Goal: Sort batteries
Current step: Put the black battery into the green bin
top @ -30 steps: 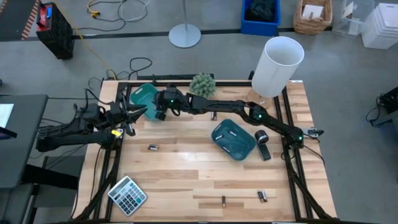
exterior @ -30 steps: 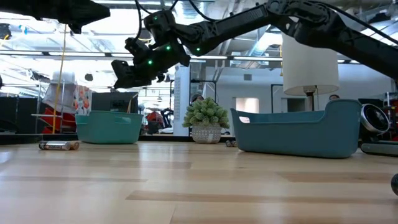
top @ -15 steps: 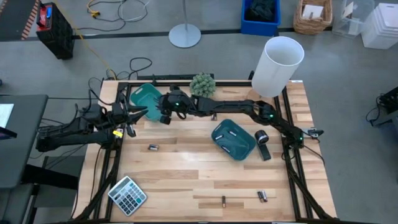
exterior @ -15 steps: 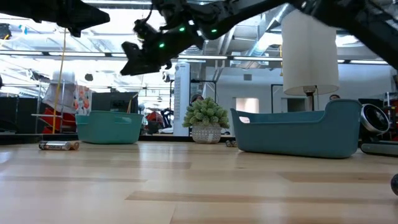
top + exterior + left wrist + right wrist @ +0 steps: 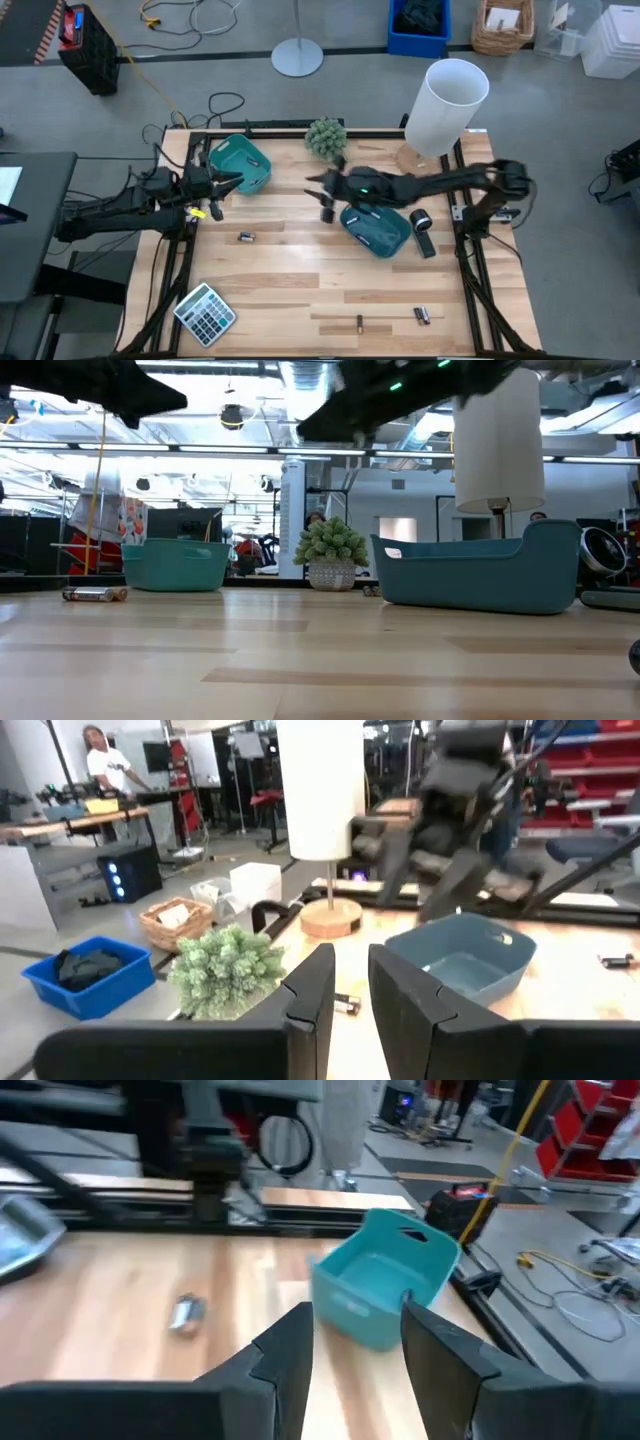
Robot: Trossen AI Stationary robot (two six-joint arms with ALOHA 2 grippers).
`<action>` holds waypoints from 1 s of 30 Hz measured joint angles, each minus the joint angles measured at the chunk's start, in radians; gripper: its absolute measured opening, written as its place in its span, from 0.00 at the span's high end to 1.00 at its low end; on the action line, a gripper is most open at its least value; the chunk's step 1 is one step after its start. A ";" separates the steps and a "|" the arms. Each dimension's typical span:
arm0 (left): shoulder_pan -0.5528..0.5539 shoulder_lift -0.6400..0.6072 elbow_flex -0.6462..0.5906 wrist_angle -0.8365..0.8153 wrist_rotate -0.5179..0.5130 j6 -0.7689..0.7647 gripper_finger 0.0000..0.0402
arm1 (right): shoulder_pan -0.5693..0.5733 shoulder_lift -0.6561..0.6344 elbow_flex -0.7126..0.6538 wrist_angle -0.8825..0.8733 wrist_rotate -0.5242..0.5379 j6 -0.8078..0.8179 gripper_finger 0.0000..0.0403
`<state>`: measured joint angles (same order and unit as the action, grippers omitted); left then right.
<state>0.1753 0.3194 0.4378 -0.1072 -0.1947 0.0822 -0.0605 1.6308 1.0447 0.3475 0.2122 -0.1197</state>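
A wooden surface [image 5: 300,270] carries two teal trays. Loose batteries lie toward its left side [image 5: 246,237] and front edge [image 5: 421,315]. The right gripper [image 5: 322,192] hovers mid-surface, jaws open and empty; the left gripper [image 5: 226,181] waits, nearly closed, at the left edge. Best descend straight over one battery, straddling it crosswise.

Two dark jointed arms, green lights, black cables

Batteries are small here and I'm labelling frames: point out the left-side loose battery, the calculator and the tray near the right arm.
battery [image 5: 246,237], high view, middle of its body.
calculator [image 5: 205,314], high view, centre of its keypad.
tray [image 5: 392,240], high view, its near rim.
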 joint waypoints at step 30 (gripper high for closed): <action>0.002 0.685 0.073 0.417 0.086 0.163 0.85 | 0.380 -0.318 -0.216 -0.436 0.002 0.334 0.58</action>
<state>0.1777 1.0041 0.5104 0.3096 -0.1089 0.2451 0.3199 1.3129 0.8284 -0.0881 0.2144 0.2144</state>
